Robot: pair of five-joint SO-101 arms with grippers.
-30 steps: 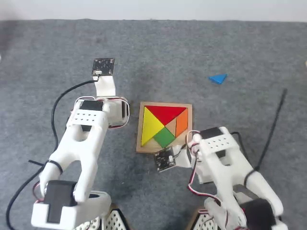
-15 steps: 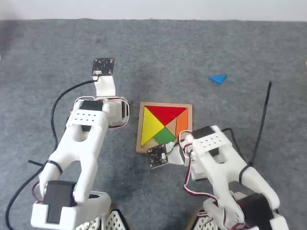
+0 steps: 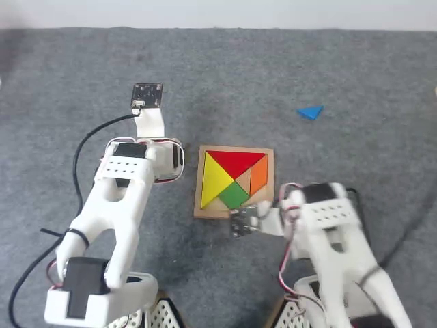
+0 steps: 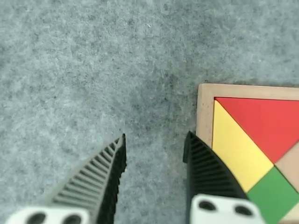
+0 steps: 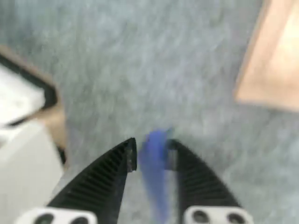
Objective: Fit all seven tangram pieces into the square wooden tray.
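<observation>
Right gripper (image 5: 152,150) pinches a thin blue tangram piece (image 5: 156,186) edge-on, just off the near edge of the square wooden tray (image 3: 200,183); I judge that keeps it ready for the bare gap. Left gripper (image 4: 154,140) stands open and empty just beside the tray's left edge, probably to brace it. A small blue triangle (image 3: 311,112) waits toward the grey felt table's (image 3: 355,61) far right corner.

Flecked grey surface (image 3: 287,75); tan tray (image 3: 199,183); red piece (image 3: 235,162), yellow piece (image 3: 216,181), green piece (image 3: 234,196), orange piece (image 3: 259,179); blue triangle (image 3: 311,112); blue piece (image 5: 156,158); black ribbed fingers (image 4: 205,168).
</observation>
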